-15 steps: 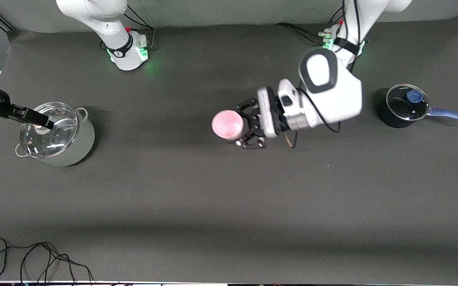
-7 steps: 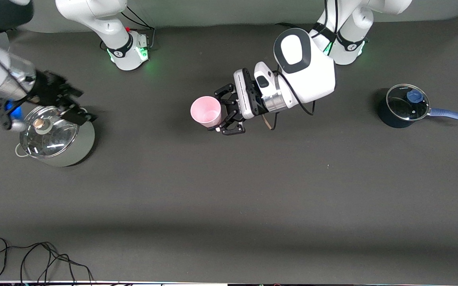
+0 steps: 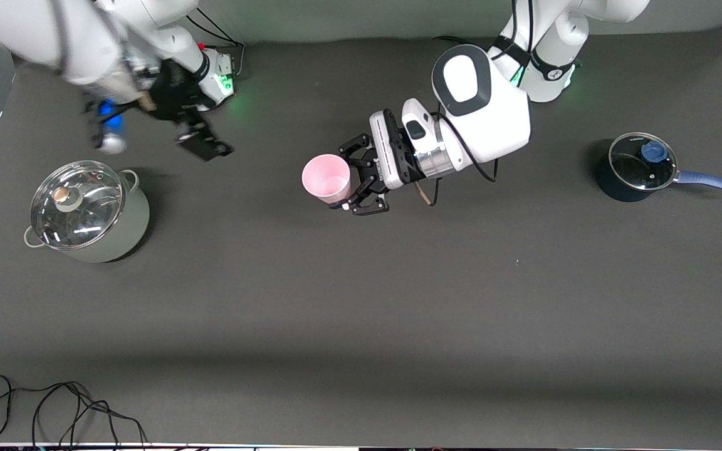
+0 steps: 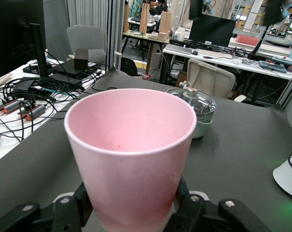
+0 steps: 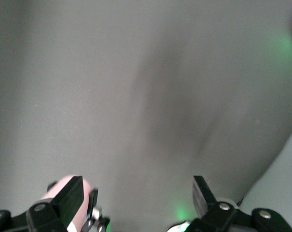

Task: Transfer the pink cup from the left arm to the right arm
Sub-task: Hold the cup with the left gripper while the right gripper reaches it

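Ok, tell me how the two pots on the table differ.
The pale green pot is large, with two loop handles, near the right arm's end. The dark saucepan is small, with one long blue handle, near the left arm's end. The pot's lid knob is metal, the saucepan's blue. Both carry glass lids.

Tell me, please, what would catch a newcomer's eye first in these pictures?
Most striking is the pink cup, held upright above the middle of the table, the left pincer shut on it. Next, the right pincer hangs open and empty over the mat near its own arm's base. A lidded grey pot sits at the right arm's end, and a blue-handled saucepan at the left arm's end.
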Tool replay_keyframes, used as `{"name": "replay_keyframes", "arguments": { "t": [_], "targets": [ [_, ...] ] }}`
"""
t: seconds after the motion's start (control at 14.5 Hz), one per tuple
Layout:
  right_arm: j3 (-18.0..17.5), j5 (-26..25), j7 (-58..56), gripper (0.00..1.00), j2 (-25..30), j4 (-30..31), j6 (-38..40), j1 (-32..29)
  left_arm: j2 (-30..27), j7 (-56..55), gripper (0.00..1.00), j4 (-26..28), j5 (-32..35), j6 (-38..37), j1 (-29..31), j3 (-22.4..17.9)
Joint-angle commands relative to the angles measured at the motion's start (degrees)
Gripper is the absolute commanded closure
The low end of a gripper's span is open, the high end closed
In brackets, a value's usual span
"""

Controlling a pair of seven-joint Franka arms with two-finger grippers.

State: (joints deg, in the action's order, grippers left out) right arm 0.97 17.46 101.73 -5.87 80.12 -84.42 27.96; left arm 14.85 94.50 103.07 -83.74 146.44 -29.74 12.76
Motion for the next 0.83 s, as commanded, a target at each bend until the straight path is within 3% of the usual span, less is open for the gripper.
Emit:
{"name": "replay_keyframes", "arguments": {
  "t": [0.0, 0.14, 0.76],
  "targets": [
    [0.70, 2.22, 7.76, 0.00, -7.92, -10.14, 1.19, 3.31, -0.79, -0.11, 0.51, 0.47, -1.16, 1.13, -0.67, -0.02],
    [0.70, 4.85, 13.64, 0.00, -10.29, -12.87, -0.21, 3.86, -0.70, -0.11, 0.51, 0.47, -1.25, 1.13, -0.67, -0.02],
    [0.62, 5.04, 20.61, 0.01, -14.08, -13.67, -8.29, 6.05, -0.61, -0.11, 0.50, 0.38, -1.25, 2.98, -0.75, -0.02]
  ]
}}
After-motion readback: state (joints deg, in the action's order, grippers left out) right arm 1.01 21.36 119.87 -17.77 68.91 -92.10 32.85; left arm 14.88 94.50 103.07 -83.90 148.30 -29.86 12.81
